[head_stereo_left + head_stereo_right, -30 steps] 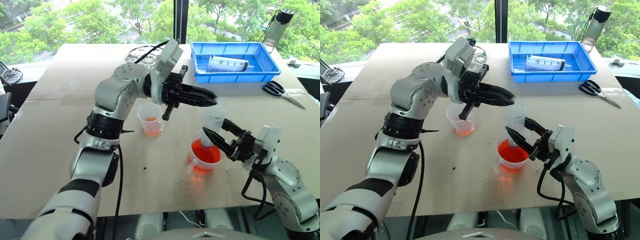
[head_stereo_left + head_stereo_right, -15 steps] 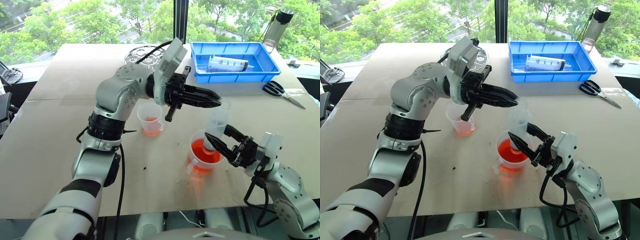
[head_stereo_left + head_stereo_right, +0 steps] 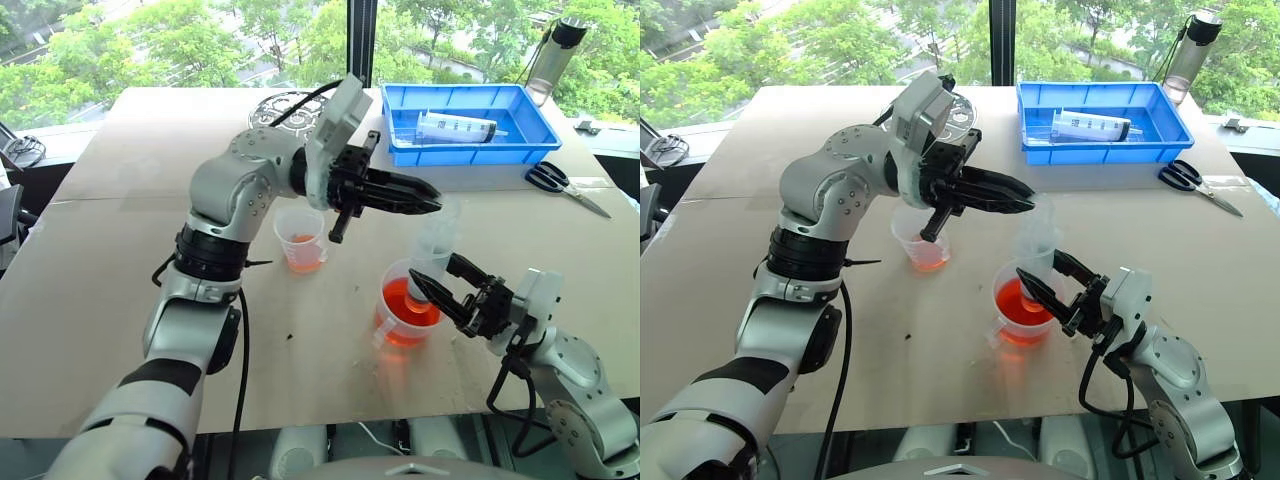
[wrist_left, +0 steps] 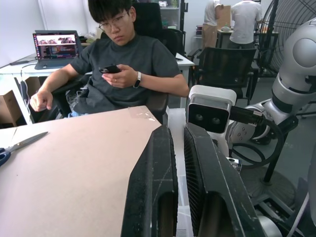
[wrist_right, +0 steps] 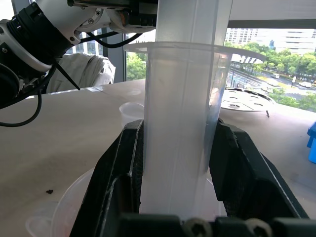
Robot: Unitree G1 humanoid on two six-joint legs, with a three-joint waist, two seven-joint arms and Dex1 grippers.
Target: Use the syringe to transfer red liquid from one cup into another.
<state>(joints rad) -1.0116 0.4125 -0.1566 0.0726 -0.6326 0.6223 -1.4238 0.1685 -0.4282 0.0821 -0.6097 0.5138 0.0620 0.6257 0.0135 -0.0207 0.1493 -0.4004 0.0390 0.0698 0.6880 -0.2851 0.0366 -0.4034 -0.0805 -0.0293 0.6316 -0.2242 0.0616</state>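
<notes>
Over handled beaker (image 3: 405, 312), syringe (image 3: 432, 245) stands upright, tip in red liquid (image 3: 405, 300). Right gripper (image 3: 443, 285) clamps its barrel; left gripper (image 3: 425, 203), jaws pressed together, pinches plunger top. Small cup (image 3: 301, 239), with a little red liquid, stands near beaker on cardboard table (image 3: 90, 270).

Syringe (image 3: 432, 245) upright over handled beaker (image 3: 405, 312) of red liquid (image 3: 407, 300), barrel clamped by right gripper (image 3: 432, 283), plunger top pinched by left gripper (image 3: 428, 198); small cup (image 3: 301, 238) beside; 1 blue tray (image 3: 535, 132) behind.
</notes>
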